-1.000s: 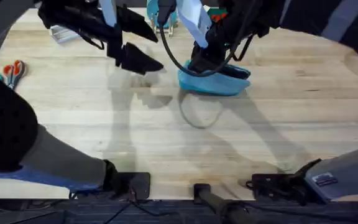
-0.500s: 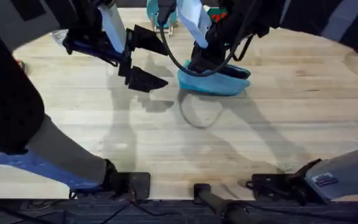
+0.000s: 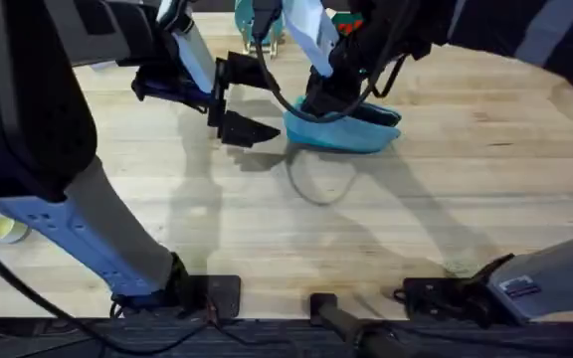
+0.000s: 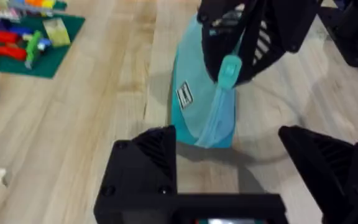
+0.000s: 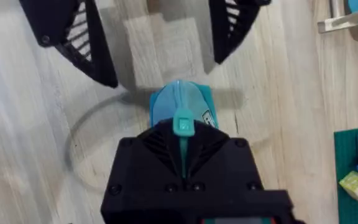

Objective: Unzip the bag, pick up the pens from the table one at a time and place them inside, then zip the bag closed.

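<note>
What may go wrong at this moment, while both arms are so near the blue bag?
1. The right pincer is shut on the bag close to the pull tab. If the open left pincer grips only loose fabric, the bag may drag along the table instead of unzipping.
2. Both pincers stand close together at the bag's end, so they may collide.

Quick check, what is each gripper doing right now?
Left gripper: open, empty, just short of the bag.
Right gripper: down on the bag, shut.
</note>
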Motion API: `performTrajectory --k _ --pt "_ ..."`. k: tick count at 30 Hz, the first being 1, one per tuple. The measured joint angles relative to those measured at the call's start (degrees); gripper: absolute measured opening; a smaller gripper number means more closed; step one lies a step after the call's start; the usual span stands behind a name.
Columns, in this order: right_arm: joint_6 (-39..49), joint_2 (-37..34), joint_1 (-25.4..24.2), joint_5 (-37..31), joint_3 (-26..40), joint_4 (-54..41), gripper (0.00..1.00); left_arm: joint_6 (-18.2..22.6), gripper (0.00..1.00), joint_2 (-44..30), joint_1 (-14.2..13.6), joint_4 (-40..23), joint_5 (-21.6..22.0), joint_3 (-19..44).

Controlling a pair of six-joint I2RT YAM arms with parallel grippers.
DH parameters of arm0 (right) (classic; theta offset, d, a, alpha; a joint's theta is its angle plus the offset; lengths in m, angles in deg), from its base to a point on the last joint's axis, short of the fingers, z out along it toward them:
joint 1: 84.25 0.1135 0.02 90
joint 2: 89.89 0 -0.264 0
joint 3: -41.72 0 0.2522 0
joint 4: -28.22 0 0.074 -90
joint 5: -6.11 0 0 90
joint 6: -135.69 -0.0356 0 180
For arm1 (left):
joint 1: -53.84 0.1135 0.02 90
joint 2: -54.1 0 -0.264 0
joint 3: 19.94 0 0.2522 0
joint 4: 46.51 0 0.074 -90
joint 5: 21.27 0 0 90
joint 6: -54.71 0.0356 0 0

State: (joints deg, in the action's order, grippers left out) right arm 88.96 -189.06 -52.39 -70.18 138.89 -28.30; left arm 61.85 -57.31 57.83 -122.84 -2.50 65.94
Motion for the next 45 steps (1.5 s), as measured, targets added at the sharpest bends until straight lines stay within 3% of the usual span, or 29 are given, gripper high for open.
performTrajectory --k 14,24,37,45 --pt "0.00 0.00 0.00 0.00 0.00 0.00 0.031 0.15 0.993 0.00 -4.83 4.55 -0.42 -0.02" --pt "0.00 0.00 0.00 0.00 0.00 0.00 0.031 -0.20 0.993 0.00 -5.36 4.77 1.20 -0.02" --pt "0.00 0.00 0.00 0.00 0.00 0.00 0.031 -7.29 0.993 0.00 -5.42 6.04 1.83 -0.02" --pt "0.00 0.00 0.00 0.00 0.00 0.00 0.031 -8.46 0.993 0.00 -5.75 6.48 1.81 -0.02"
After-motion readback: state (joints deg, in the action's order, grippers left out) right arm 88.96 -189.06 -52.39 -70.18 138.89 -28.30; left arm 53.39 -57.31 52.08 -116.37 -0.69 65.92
